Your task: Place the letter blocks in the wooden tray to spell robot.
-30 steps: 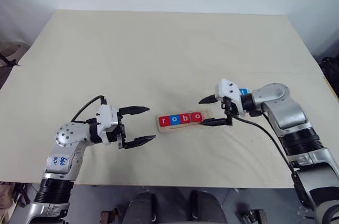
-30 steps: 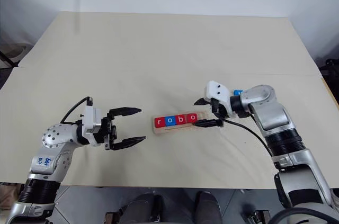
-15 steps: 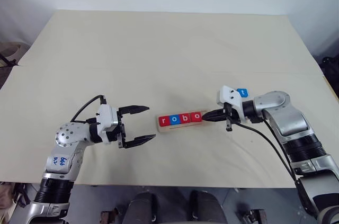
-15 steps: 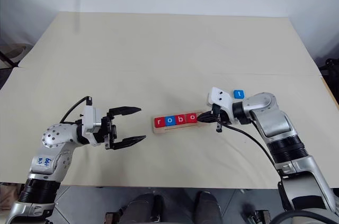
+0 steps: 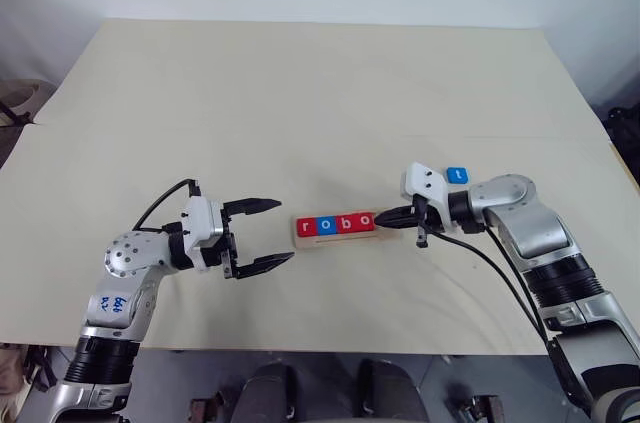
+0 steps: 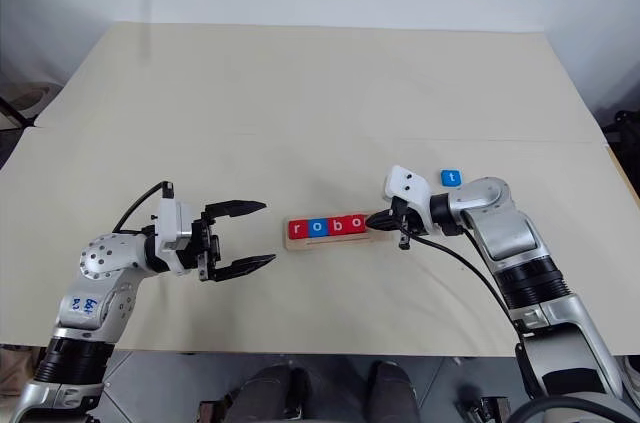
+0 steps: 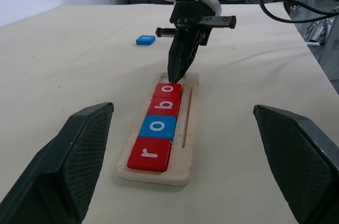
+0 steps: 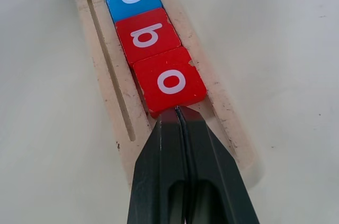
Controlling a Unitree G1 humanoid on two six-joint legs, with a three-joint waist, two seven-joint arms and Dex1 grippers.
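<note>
Letter blocks: four are seated in a row in the wooden tray (image 5: 340,227), reading r, o, b, o from the robot's left; the fifth, the blue t block (image 5: 456,175), lies flat on the table (image 5: 300,93), apart from the tray and beyond the right arm.
Table: a broad pale surface is seen, with the tray near its front middle, between the two arms, so that either arm can reach it.
Tray: it lies lengthwise across the robot's front; one space at its right end is bare, judged to be kept for the t.
Right gripper (image 5: 388,221): its fingers are pressed together into one point, nothing being held; the tip is set down in the bare end space, touching or just beside the edge of the last red o block (image 8: 168,81). It is judged that the closed tip serves as a pusher, to slide the row snug toward the left end and square it.
Left gripper (image 5: 268,234): its fingers are spread wide and empty; it is held level just off the tray's left end, pointing along the row, probably as a stop or simply waiting.
Stage: four of five letters are placed; the t is not yet fetched.
Risk: too hard a nudge may shift the whole tray, since it lies loose.
</note>
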